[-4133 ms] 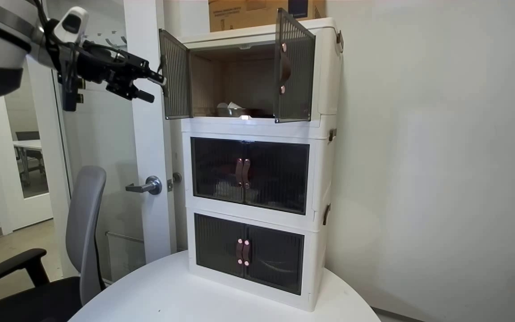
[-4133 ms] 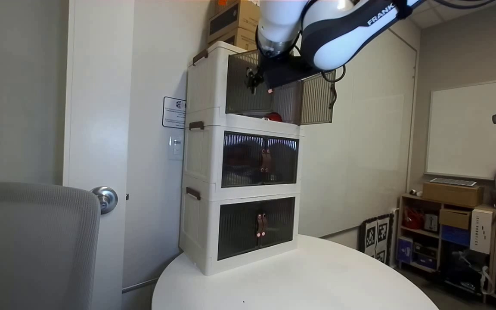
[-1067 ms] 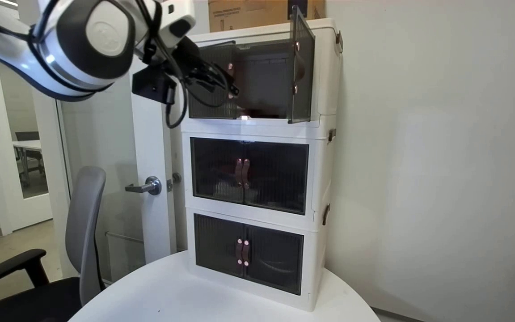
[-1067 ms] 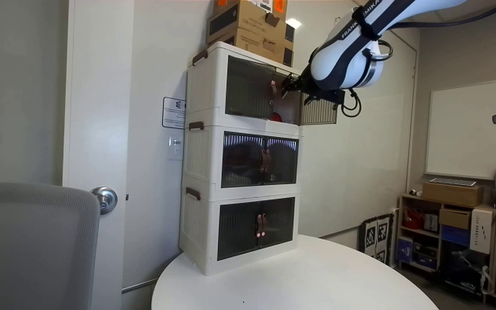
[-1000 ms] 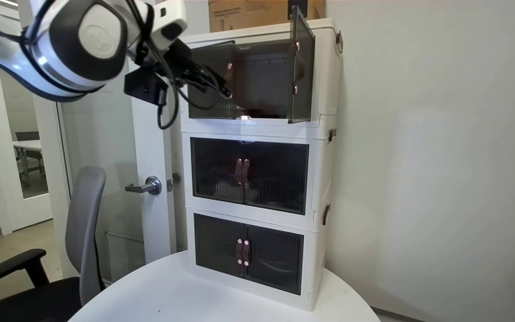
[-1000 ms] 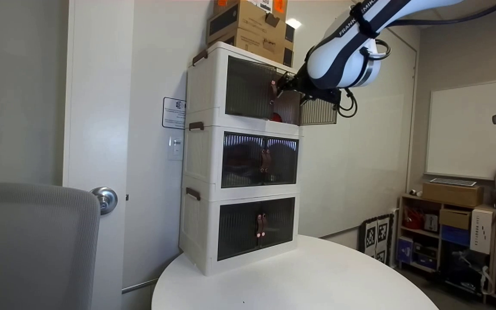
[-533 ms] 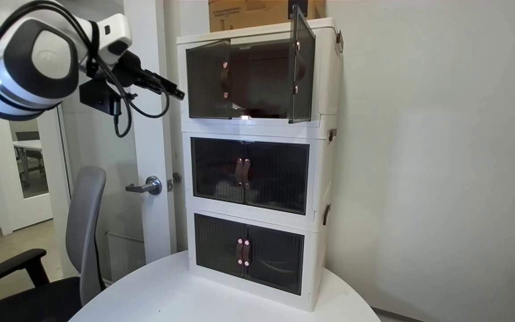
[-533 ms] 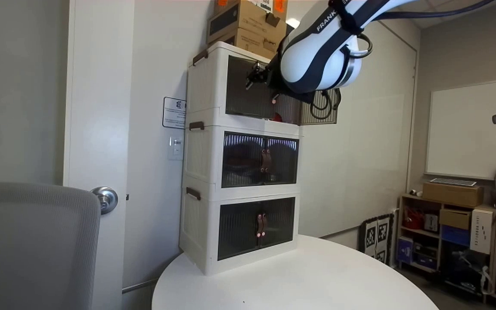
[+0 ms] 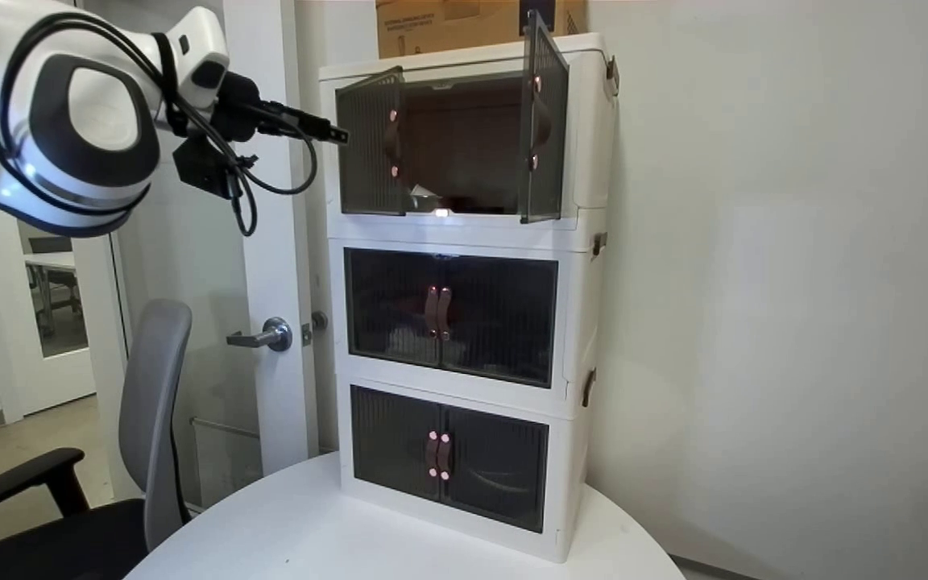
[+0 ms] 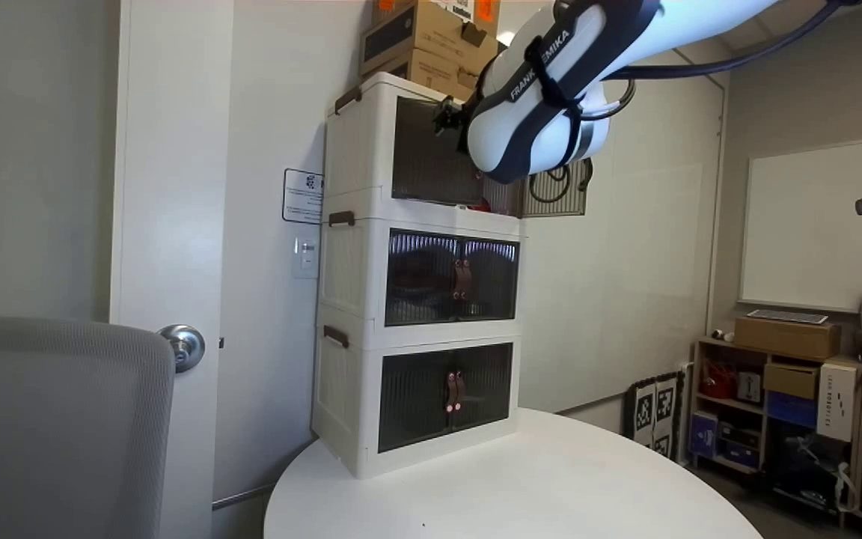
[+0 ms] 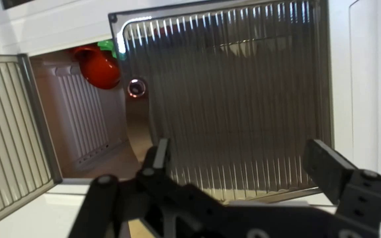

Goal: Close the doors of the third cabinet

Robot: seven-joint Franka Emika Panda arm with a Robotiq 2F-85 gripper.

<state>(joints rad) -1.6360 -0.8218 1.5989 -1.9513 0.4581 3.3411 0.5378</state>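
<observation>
The third cabinet is the uppermost white-framed tier of the stack; it also shows in an exterior view. Its left door is smoky and ribbed and stands partly open; it fills the middle of the wrist view. Its right door stands wide open, swung outward; it shows at the left of the wrist view. My gripper is open and empty in front of the left door, near its hinge side. The fingers are spread wide. Whether they touch the door cannot be told.
The middle tier's doors and the lowest tier's doors are shut. Cardboard boxes stand on top. A red item lies inside the third cabinet. The stack stands on a white round table; a chair is at left.
The left door swung from wide open to nearly shut, then drifted partly open again. My gripper drew back left from its handle, then rose slightly. The right door is slightly wider open than 4.1 s ago.
</observation>
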